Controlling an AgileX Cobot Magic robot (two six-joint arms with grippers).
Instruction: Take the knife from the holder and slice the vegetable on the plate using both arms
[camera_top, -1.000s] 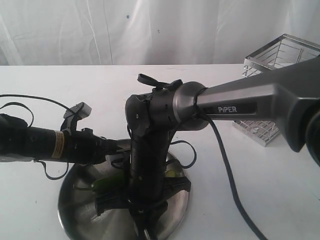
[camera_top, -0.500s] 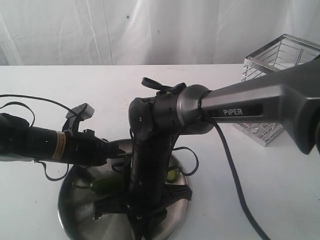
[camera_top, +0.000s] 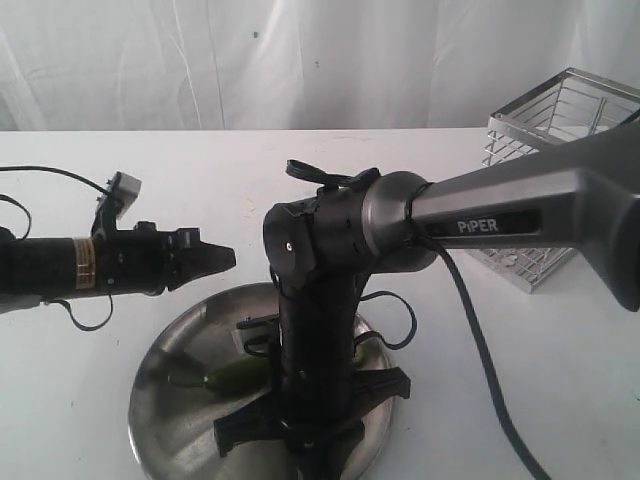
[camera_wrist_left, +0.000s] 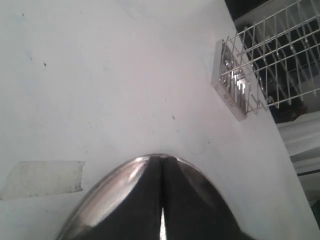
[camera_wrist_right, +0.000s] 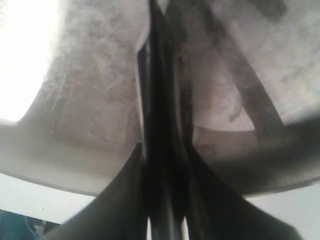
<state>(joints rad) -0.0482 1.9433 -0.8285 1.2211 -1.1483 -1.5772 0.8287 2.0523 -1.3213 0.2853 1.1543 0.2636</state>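
My left claw (camera_top: 222, 259) is pressed together, hovering above the plate's (camera_top: 170, 345) far rim. My right claw (camera_wrist_right: 162, 150) pinches the knife (camera_wrist_right: 157, 75) over the plate. The chili (camera_top: 235, 374) lies on the plate; the holder (camera_top: 555, 140) stands well apart on the surface (camera_top: 180, 170).

Exterior view faces the table frontally; both wrist views share the plate (camera_top: 170, 340).

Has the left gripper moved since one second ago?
Yes. The left gripper has risen off the plate and pulled back left, away from the vegetable.
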